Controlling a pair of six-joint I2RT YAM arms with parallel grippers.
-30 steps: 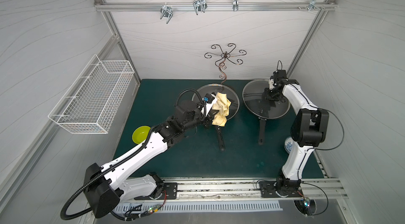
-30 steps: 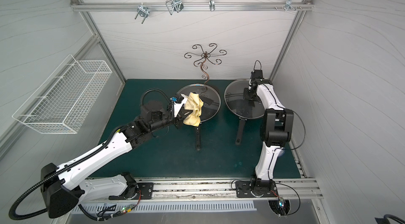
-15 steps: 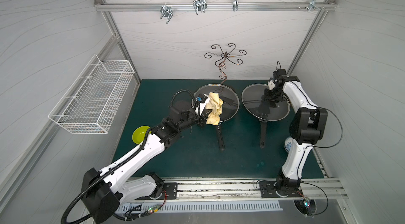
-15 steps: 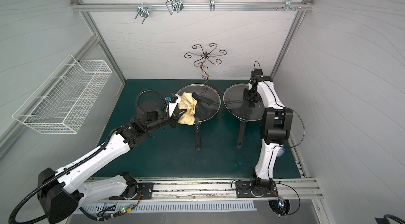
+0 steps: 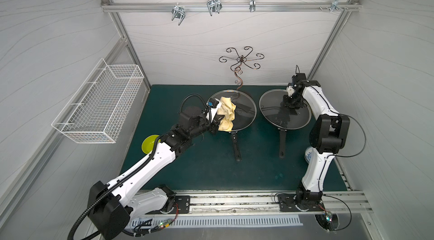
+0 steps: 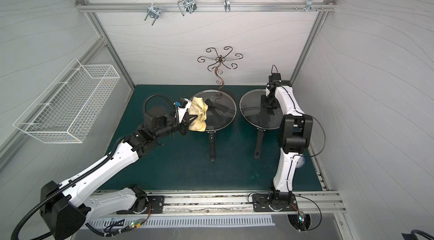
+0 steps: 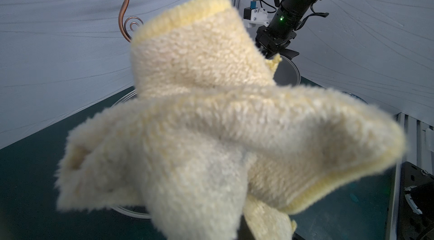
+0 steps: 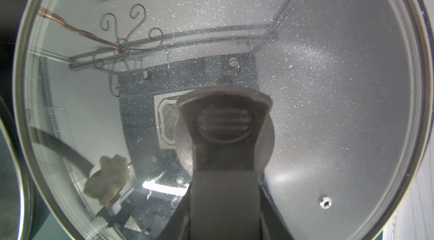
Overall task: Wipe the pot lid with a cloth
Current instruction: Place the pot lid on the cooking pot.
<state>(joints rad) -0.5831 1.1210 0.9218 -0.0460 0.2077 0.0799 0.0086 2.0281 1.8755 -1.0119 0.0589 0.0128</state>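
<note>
Dark green matting covers the surface [image 5: 211, 168] inside a white-walled booth, with a wire basket [image 5: 98, 107] hung on the left wall and a copper scroll stand [image 5: 242, 62] at the back. Both top views show the left fingers [image 5: 218, 119] clenched on the cloth [image 5: 226, 114], which hangs bunched over the near-left rim of a glass lid [image 5: 244, 119] lying on a frying pan [image 5: 236, 147]. Only the left wrist view shows the cloth's fuzzy pile and its brighter yellow hem; there it fills the frame and hides the fingers.

Just beside that pan, the right fingers [image 5: 289, 104] are clamped on the black handle [image 8: 224, 119] of the pot lid [image 5: 277, 119], above a second pan [image 5: 281, 142]. The left wrist view shows this lid tilted under the right arm. The right wrist view alone reveals white specks scattered across the glass, a small vent hole [image 8: 324, 202] near the rim, and a dim reflection of the cloth.

A lime-green bowl [image 5: 148, 147] beside the left arm appears in just a single top view.
</note>
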